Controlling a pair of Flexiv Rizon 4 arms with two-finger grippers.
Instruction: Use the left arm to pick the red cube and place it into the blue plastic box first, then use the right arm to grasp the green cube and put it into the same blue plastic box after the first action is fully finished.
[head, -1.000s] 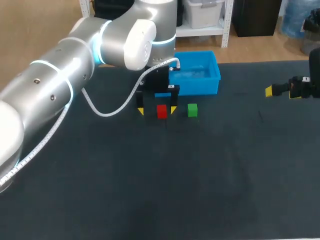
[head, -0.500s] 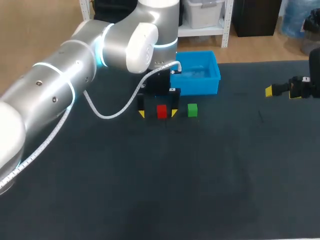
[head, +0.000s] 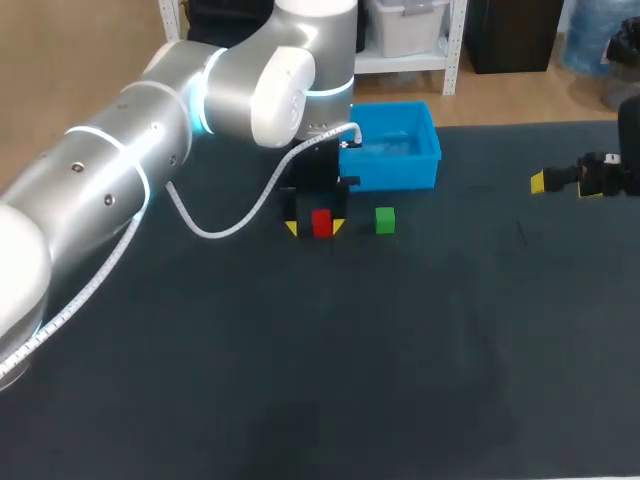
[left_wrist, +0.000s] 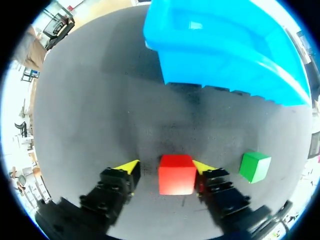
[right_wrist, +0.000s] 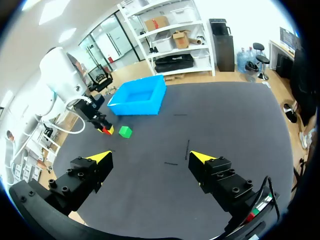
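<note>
On the dark table the red cube (head: 321, 222) sits between the yellow tips of my left gripper (head: 315, 227), which stands down over it. In the left wrist view the red cube (left_wrist: 176, 173) has one finger (left_wrist: 202, 168) against its side nearest the green cube, while a gap remains at the other finger (left_wrist: 131, 166), so the left gripper (left_wrist: 166, 166) is open. The green cube (head: 385, 220) (left_wrist: 255, 166) lies just beside it. The blue plastic box (head: 400, 172) (left_wrist: 225, 65) stands right behind both cubes. My right gripper (head: 562, 184) (right_wrist: 151, 157) hovers open and empty at the table's right side.
In the right wrist view the blue box (right_wrist: 137, 97), the green cube (right_wrist: 125, 131) and my left arm (right_wrist: 65, 75) lie far ahead of the right gripper. A white cable (head: 235, 222) hangs in a loop from my left arm's wrist back along the arm.
My left gripper's fingers have drawn in around the red cube from a wider spread. The cubes, the box and the right arm have not moved.
</note>
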